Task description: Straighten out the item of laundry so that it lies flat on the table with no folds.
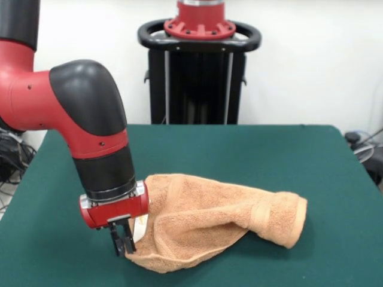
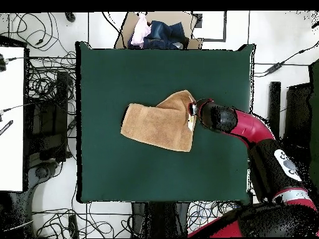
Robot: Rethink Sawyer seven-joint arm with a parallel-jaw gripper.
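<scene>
Front view: black-fingered gripper (image 1: 122, 238) on the red and black arm, down at the hem of the orange-tan terry-cloth towel (image 1: 209, 218), fingers drawn close together, seemingly pinching that edge. Likely step: gripping a corner to pull out. Next move, by judgement: drag away from the towel's bulk, keeping low. Towel rumpled, one end rolled over.

Overhead view: towel (image 2: 156, 123) near the middle of the dark green felt table (image 2: 112, 74), folded into an uneven wedge; gripper (image 2: 194, 110) at its edge nearest the arm.
</scene>
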